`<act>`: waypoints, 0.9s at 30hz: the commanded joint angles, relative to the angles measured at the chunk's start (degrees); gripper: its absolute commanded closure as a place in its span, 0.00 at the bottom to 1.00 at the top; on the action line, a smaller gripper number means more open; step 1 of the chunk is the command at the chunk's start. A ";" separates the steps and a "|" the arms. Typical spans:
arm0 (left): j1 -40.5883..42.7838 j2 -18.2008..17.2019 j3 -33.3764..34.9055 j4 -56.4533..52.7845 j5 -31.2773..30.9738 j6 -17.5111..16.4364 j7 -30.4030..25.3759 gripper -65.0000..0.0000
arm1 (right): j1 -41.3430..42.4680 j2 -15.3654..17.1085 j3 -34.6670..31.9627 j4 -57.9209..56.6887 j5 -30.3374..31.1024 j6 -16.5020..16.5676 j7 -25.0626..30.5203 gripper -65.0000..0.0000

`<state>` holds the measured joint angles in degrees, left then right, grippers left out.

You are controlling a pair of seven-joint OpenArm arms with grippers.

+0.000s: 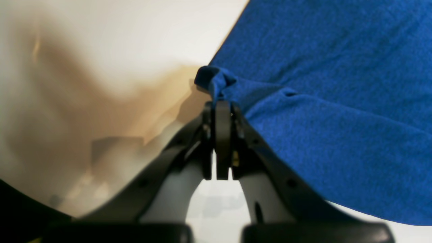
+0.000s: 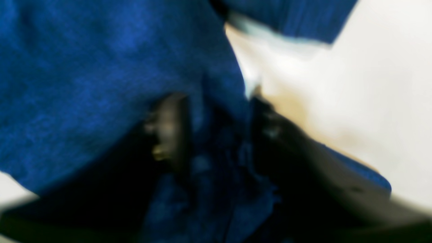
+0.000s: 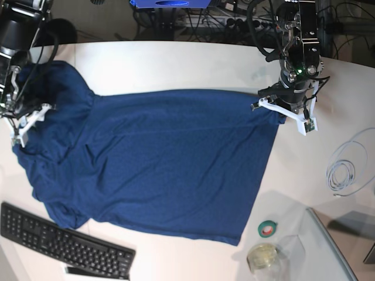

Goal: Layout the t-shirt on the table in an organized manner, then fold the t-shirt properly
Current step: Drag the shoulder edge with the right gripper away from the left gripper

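Right up against the wrist cams it's blue fabric and white table. Biggest first: white table [image 3: 176, 64], then the t-shirt [image 3: 158, 164] spread mostly flat, sleeve end bunched. Left gripper [image 1: 221, 101] is clamped tight on a hem corner. Right gripper [image 2: 216, 135] is buried in cloth; too blurry to call. Keyboard [image 3: 58, 240] sits by the lower edge.

From my station I count one t-shirt [image 3: 158, 158] on one worktop [image 3: 176, 64], and two end effectors: left [image 3: 280, 111] and right [image 3: 23, 120]. I also see one keyboard [image 3: 64, 240], one green tape roll [image 3: 268, 229], one coiled white cable [image 3: 345, 170] and one clear jar [image 3: 265, 257].
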<state>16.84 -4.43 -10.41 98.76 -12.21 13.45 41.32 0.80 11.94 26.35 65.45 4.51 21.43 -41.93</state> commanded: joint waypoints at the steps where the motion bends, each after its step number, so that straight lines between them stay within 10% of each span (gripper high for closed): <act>1: -0.27 -0.28 -0.09 1.15 0.21 -0.13 -1.19 1.00 | 0.04 0.85 0.33 0.18 -1.22 -0.02 -0.75 0.83; 3: -0.27 -0.28 -0.09 1.15 0.21 -0.13 -1.19 1.00 | -1.98 1.02 0.60 0.70 -1.22 -0.02 -0.92 1.00; 27: 2.63 -0.19 0.00 4.14 0.03 -0.13 -1.19 1.00 | -20.45 -4.52 4.73 26.46 -1.04 0.06 -10.42 1.00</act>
<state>19.55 -4.29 -10.41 102.00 -12.43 13.43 41.34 -19.22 6.68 30.74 90.78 3.95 21.63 -52.14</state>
